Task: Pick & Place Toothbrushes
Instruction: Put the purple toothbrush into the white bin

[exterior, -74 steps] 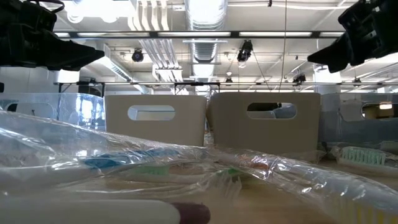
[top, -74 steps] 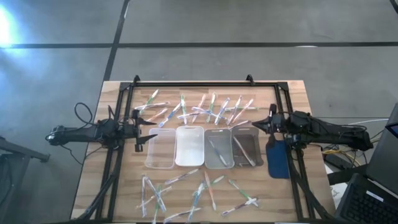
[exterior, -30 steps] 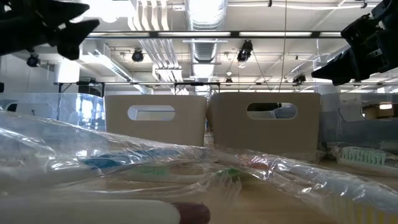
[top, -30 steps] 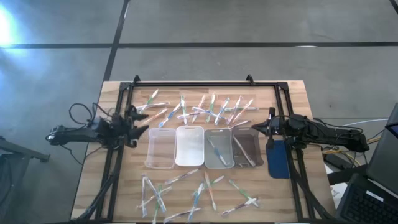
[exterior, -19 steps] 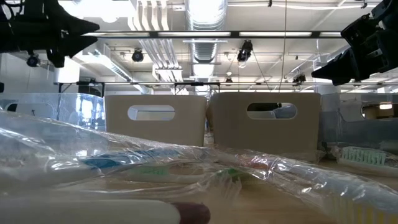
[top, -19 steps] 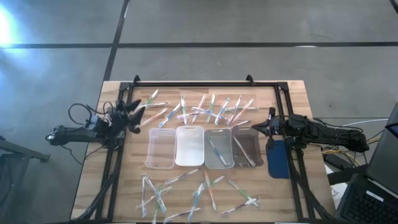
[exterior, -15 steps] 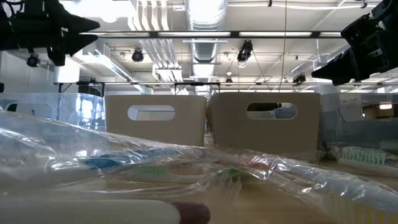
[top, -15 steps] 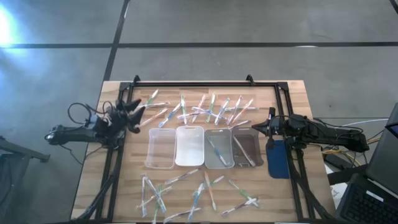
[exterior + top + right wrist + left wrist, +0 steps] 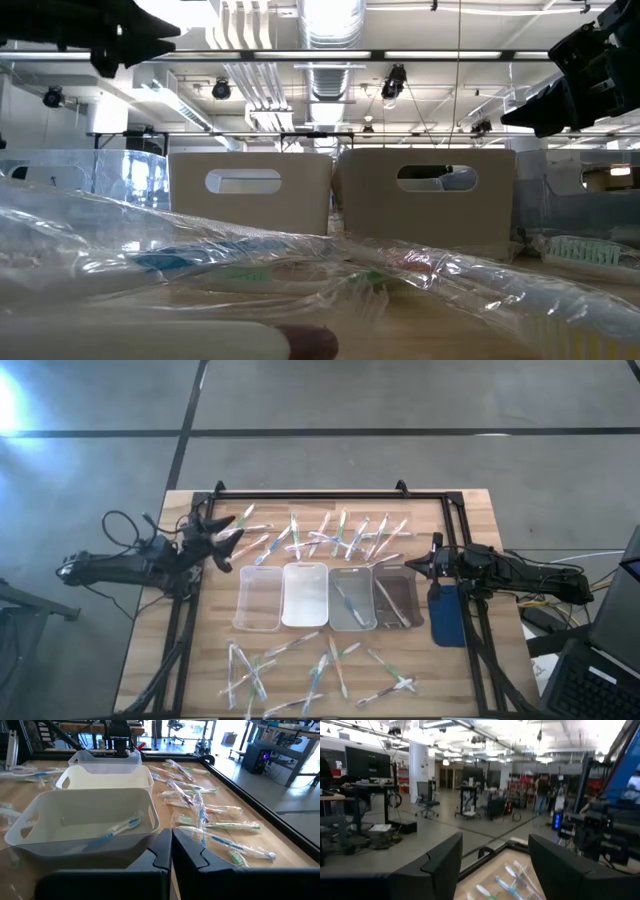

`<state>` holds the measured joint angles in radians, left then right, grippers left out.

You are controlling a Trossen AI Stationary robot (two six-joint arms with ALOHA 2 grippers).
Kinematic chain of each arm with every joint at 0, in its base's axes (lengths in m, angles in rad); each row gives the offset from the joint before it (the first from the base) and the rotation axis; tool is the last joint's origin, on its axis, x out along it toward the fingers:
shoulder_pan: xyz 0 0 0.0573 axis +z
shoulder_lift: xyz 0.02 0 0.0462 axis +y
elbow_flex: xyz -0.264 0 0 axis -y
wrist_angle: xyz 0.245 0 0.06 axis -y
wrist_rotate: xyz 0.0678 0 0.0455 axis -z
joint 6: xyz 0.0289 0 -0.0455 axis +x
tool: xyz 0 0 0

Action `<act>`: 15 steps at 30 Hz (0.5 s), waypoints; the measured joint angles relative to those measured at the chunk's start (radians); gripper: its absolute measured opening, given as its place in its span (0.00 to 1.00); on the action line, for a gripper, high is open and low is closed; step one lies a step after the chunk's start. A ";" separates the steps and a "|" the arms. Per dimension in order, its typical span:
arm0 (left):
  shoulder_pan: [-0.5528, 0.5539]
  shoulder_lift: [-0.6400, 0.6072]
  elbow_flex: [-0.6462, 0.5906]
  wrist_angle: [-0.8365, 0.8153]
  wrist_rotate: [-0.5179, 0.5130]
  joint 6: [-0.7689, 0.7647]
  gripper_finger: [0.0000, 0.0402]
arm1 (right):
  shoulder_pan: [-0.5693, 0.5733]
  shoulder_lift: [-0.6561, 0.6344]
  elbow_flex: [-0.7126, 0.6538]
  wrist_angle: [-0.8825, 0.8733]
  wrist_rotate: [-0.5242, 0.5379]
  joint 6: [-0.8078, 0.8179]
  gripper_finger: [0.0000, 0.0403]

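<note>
Wrapped toothbrushes lie loose in two groups, one along the far side and one along the near side of the table. Between them stands a row of trays. One blue toothbrush lies in the third tray from the left, and another toothbrush in the fourth. My left gripper hangs open in the air left of the far group, with nothing between its fingers. My right gripper is shut and empty beside the rightmost tray.
A black frame runs around most of the table. A dark blue flat thing lies under my right arm. Bare wood shows at the near left. A person stands far off in the room.
My left gripper has risen and swung toward the table's far edge. It has tipped up from a downward slant to about level, and has stayed open.
</note>
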<state>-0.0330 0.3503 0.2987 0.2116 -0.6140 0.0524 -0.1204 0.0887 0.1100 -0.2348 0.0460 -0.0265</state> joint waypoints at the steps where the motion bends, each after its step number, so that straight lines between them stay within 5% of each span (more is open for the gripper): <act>1: 0.000 0.022 0.020 -0.014 0.000 -0.001 0.58 | 0.000 0.000 0.000 0.000 0.000 0.000 0.02; 15: 0.093 0.351 0.376 -0.453 -0.016 -0.026 0.58 | 0.000 -0.001 0.000 0.000 0.000 0.000 0.02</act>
<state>0.0597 0.7008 0.6751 -0.2413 -0.6300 0.0266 -0.1204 0.0879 0.1099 -0.2348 0.0460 -0.0265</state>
